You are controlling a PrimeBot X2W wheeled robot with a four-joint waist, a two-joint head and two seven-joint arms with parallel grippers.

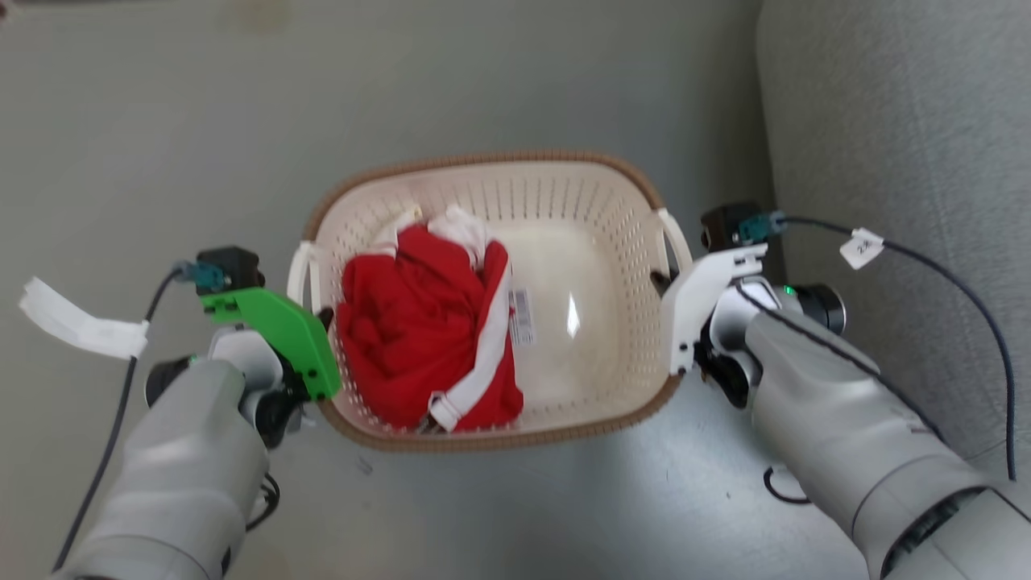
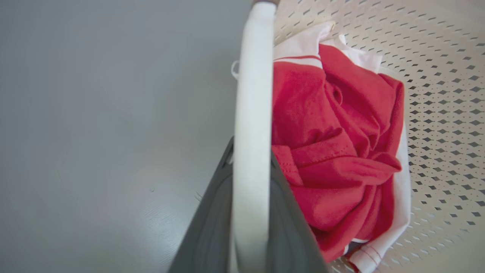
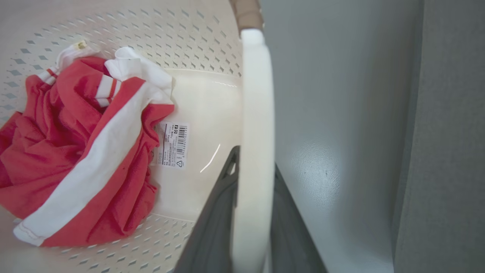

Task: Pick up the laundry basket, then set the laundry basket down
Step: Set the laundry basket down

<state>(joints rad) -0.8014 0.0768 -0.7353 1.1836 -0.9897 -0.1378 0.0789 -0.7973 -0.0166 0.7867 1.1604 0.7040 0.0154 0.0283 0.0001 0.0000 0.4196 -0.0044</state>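
Laundry basket (image 1: 523,189), head view: it sits over grey floor (image 1: 161,121) between both arms. The left gripper (image 1: 320,318) is at its left handle (image 1: 300,270) and the right gripper (image 1: 667,283) at its right handle (image 1: 676,234). Grey upholstery (image 1: 902,121) stands just beyond that side. A red-and-white garment (image 1: 419,338) lies inside toward the left, with a barcode sticker (image 1: 522,316) beside it.

Left wrist view: dark fingers (image 2: 212,227) pinch the left handle between them. Right wrist view — likewise, clamped either side of the right handle. Contact with the floor — cannot tell.

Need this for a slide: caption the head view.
The left gripper and right gripper hold the laundry basket by its handles; a red-and-white garment lies inside.
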